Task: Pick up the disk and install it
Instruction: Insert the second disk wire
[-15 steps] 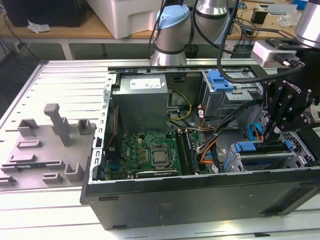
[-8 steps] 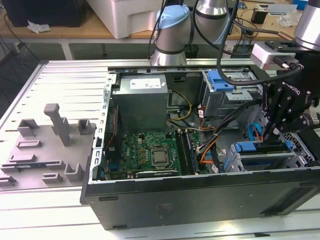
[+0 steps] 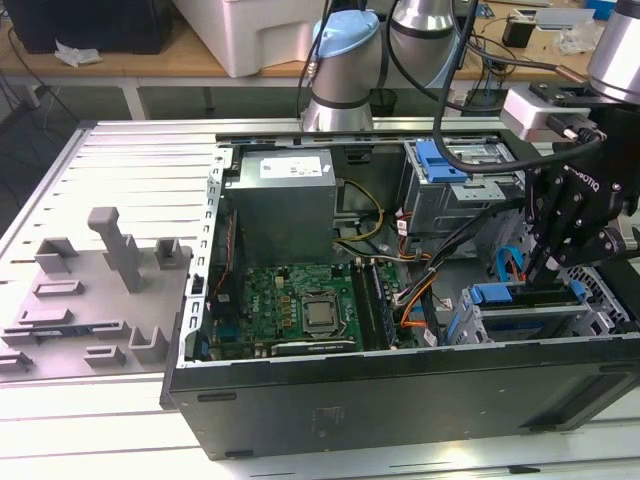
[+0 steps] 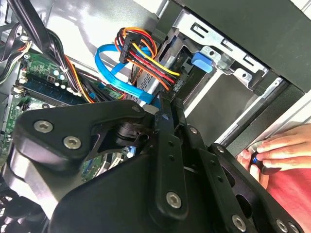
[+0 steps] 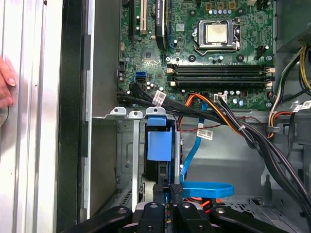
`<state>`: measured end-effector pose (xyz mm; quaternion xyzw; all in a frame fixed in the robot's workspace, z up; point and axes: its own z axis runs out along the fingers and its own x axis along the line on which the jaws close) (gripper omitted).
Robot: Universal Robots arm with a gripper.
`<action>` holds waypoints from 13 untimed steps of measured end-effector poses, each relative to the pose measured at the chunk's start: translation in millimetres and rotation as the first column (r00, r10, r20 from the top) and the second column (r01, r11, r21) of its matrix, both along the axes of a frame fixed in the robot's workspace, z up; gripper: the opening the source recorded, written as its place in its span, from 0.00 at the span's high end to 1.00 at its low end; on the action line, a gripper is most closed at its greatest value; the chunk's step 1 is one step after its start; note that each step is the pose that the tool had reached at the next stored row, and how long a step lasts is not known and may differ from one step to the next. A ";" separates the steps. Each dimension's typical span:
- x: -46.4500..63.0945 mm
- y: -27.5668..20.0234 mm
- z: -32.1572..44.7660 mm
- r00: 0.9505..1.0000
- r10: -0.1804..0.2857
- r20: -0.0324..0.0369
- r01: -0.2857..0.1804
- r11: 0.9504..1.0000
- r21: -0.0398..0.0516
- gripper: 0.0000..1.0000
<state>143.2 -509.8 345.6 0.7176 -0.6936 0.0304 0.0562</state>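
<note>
The disk (image 3: 530,318), silver with a blue frame, stands on edge in the drive bay at the front corner of the open computer case (image 3: 400,395), on the exterior view's right. My black gripper (image 3: 545,268) hangs directly over the disk's rear blue edge, fingers pointing down and pressed together, with that edge held between them. In the first wrist view the gripper (image 5: 168,188) sits close behind the disk's blue frame (image 5: 159,144), which stands in the metal bay. The second wrist view has the gripper (image 4: 163,109) with tips together in front of a blue cable (image 4: 114,65).
A grey power-supply box (image 3: 285,195) and green motherboard (image 3: 300,305) take up the case's middle. Cable bundles (image 3: 415,300) run beside the bay. A second bay with a blue carrier (image 3: 445,160) sits behind. A person's hand (image 4: 279,148) rests at the case edge. Grey fixtures (image 3: 100,290) stand on the exterior view's left.
</note>
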 end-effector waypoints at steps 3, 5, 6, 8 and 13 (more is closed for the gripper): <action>0.0 0.0 -0.5 1.000 0.000 0.000 0.000 1.000 0.000 0.84; 0.0 0.0 -0.9 1.000 0.000 0.000 0.000 1.000 0.000 0.84; 0.0 0.0 -1.4 1.000 0.000 0.000 0.000 1.000 0.001 0.84; 0.2 0.0 -2.1 1.000 0.000 0.000 0.000 1.000 0.003 0.84; 0.6 0.0 -3.9 1.000 0.000 0.000 0.000 1.000 0.006 0.84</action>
